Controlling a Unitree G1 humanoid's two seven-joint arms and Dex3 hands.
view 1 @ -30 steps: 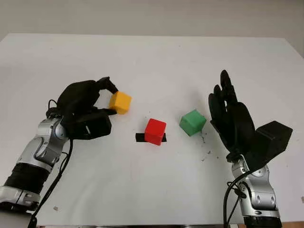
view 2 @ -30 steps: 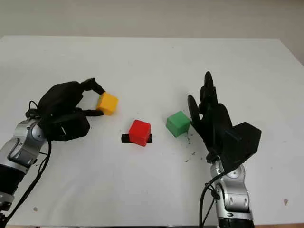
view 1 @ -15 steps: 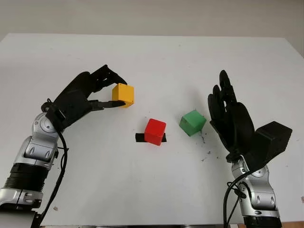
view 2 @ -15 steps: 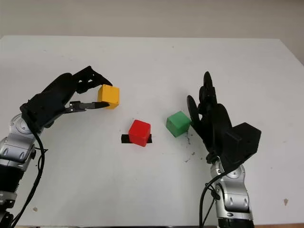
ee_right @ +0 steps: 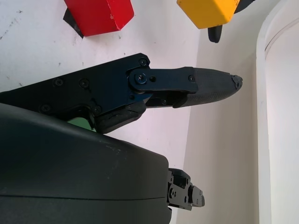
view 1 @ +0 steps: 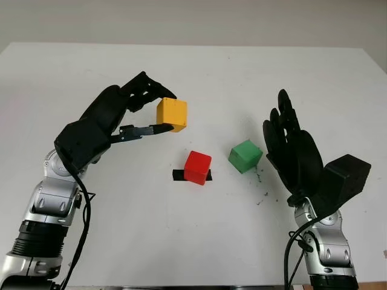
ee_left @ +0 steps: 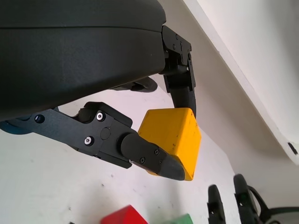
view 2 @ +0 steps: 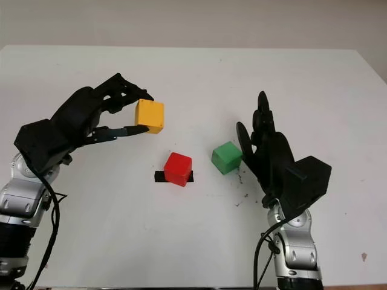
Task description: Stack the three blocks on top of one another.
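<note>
Yellow block is hanging above the white tabletop, pinched between the fingers of the left hand, up and to the left of the red block. The red block is sitting on a strip of black tape, with the green block just beside it. The right hand is standing open next to the green block, holding nothing.
</note>
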